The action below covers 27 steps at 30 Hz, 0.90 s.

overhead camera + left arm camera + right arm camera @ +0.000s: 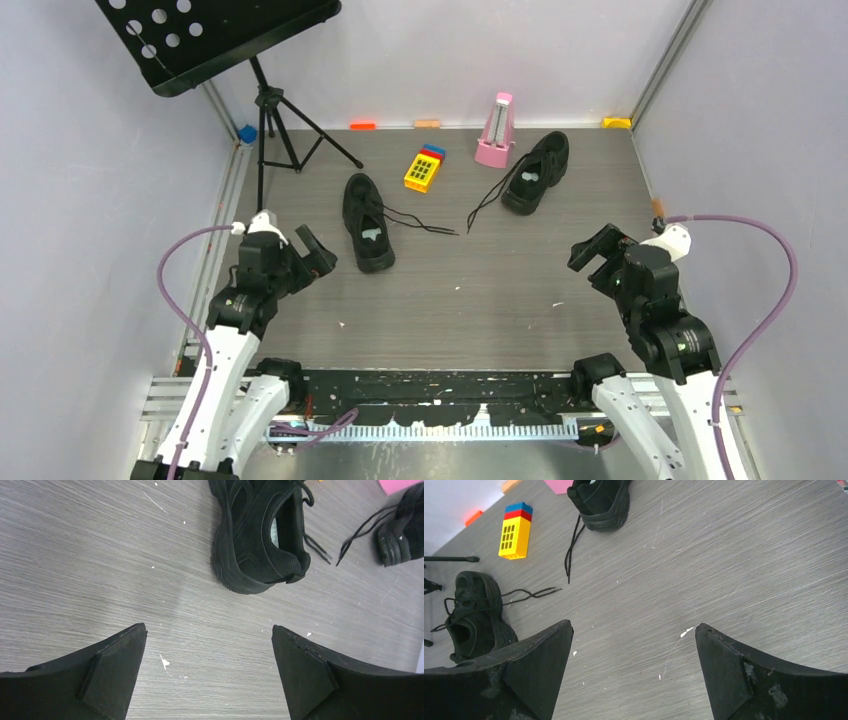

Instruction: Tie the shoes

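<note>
left gripper (209, 628): fingers wide apart, empty, over the grey wood-grain table (75, 555)
right gripper (634, 626): same deal, spread apart, empty
black low-top sneaker by the left arm (367, 222): mid-table, laces loose
second black low-top sneaker (537, 172): farther back, just beside a pink metronome (496, 135), laces trailing

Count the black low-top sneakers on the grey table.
2. One black low-top sneaker lies left of centre; the other sneaker sits farther back on the right, beside the pink metronome. No more appear hidden.
</note>
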Available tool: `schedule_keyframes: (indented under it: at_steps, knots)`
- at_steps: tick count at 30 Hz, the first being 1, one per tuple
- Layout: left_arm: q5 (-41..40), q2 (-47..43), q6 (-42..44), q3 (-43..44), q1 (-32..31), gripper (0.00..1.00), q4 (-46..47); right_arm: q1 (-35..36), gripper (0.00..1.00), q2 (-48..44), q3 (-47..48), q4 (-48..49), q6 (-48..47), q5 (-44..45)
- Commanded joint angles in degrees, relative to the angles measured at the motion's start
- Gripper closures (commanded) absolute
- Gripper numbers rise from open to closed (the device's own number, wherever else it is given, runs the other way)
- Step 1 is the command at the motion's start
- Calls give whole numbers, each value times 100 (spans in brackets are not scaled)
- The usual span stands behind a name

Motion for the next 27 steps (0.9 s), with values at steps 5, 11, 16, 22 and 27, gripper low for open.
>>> schedule_keyframes:
  at_steps: [5,11,16,22,27]
  knots:
    - [917,835,399,146,0,3,1108,-7,3,446,352,117,-287,-696]
    - [569,1768,361,412,-132,3,1634,-9,3,572,233,200,-398,-1114]
    - [-198,2571,462,826,-651,3,1902,-7,3,573,197,215,-521,-1330]
    - [-423,3420,490,1150,-792,3,2366,-7,3,460,189,237,-504,-1451]
    - [-644,4084,633,1397,-792,5,2528,-7,5,542,219,238,-547,-1588]
